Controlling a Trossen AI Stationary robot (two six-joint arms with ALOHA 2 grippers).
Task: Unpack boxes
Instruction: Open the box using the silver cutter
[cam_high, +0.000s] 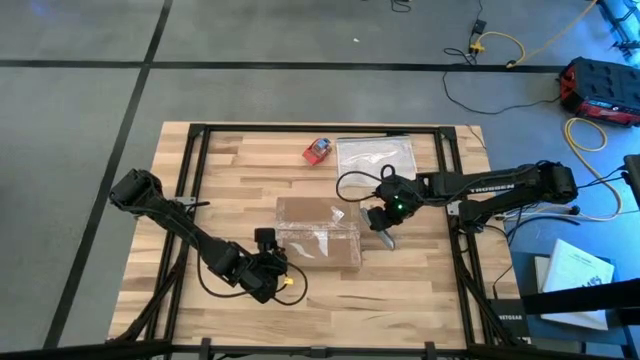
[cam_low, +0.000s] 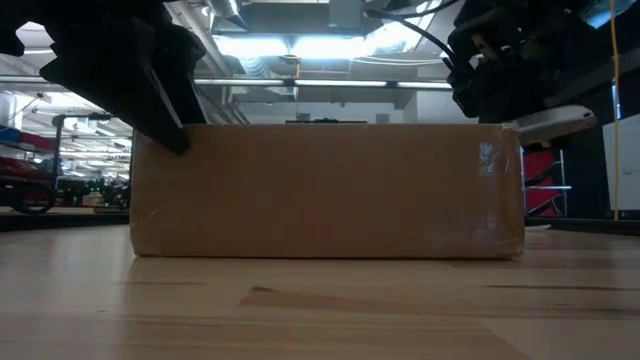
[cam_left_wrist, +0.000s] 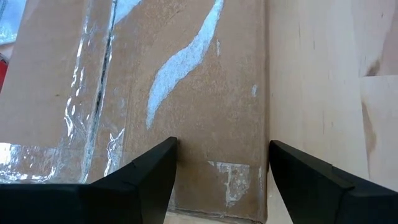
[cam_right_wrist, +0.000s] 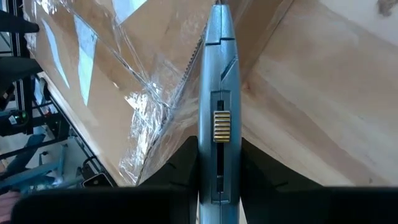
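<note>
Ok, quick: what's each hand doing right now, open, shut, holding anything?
Left hand: open, empty, at the cardboard box's end.
Right hand: shut on a grey box cutter, tip at the box's taped corner.

Box (cam_high: 318, 233) brown cardboard, shiny clear tape strips (cam_left_wrist: 93, 99), pale whitish streak on top; table (cam_high: 240, 165) light wood planks, black frame; utility knife (cam_right_wrist: 217, 106) grey-blue, gold ribbed slider; small object (cam_high: 318, 151) red and blue; plastic bag (cam_high: 376, 156) clear, silvery; arms dark; floor grey, black lines
</note>
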